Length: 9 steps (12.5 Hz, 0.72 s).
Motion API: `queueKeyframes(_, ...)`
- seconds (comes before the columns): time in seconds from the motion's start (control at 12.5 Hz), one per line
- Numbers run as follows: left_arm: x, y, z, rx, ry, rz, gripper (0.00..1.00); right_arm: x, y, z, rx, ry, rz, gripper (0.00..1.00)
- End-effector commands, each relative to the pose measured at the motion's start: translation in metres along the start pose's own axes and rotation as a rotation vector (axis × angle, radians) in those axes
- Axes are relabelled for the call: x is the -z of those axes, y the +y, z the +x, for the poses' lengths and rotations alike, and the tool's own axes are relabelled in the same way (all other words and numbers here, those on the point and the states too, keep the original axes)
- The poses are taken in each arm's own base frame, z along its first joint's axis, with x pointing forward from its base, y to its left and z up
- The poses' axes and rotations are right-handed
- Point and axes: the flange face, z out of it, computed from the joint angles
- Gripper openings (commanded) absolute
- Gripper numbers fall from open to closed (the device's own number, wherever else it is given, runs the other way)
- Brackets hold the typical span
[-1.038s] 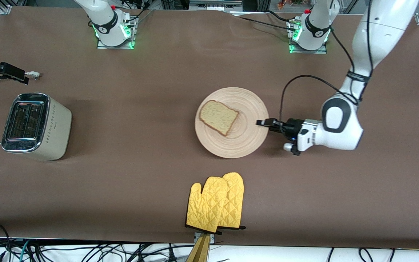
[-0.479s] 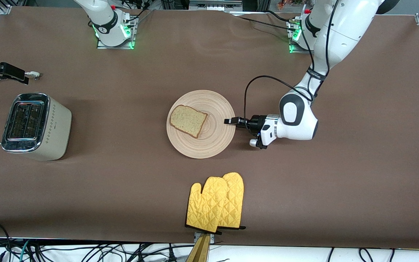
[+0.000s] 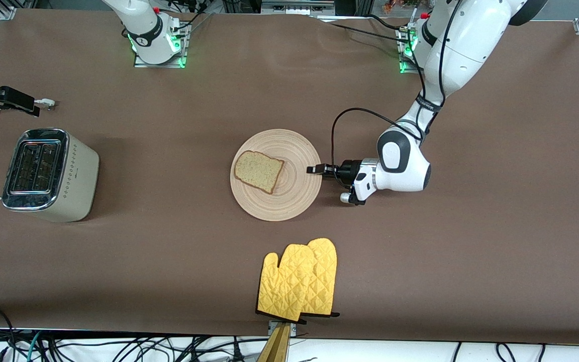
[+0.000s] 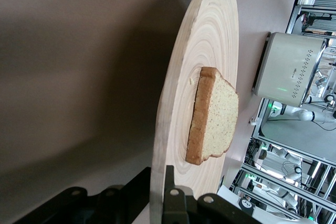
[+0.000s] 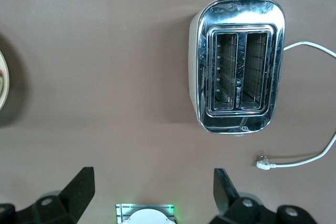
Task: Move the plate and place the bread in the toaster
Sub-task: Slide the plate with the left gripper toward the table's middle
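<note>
The pale wooden plate (image 3: 289,201) is held low over the middle of the table with the slice of bread (image 3: 258,171) on it. My left gripper (image 3: 314,169) is shut on the plate's rim, on the side toward the left arm's end. In the left wrist view one finger sits on top of the plate (image 4: 210,40) and one under it, at my left gripper (image 4: 160,182), with the bread (image 4: 218,116) and the toaster (image 4: 294,69) in sight. The cream toaster (image 3: 48,173) stands near the right arm's end, slots empty. My right gripper (image 3: 30,106) hangs open and empty high up beside the toaster (image 5: 239,80).
A pair of yellow oven mitts (image 3: 299,279) lies near the table's front edge, nearer to the camera than the plate. The toaster's white cord (image 5: 315,156) trails on the table with its plug loose. The plate's edge (image 5: 2,85) just shows in the right wrist view.
My left gripper has carried the plate with the bread down and toward the right arm's end, most of it early, only slightly in the last half second. The right arm has not moved.
</note>
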Motion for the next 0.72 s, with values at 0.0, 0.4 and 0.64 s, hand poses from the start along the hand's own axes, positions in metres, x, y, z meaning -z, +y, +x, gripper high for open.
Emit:
queueKeyframes(0.0,0.012,0.004,0.007,0.008,0.035,-0.021,0.62,0.004,0.002,-0.003,0.012,0.001,0.015,1.00)
queueKeyframes(0.4,0.033,-0.009,0.008,0.014,0.052,-0.007,1.00,0.003,0.001,-0.004,0.012,0.000,0.017,1.00)
queueKeyframes(0.64,0.098,-0.023,0.005,0.033,0.047,0.000,1.00,0.003,0.001,-0.003,0.012,0.000,0.017,1.00)
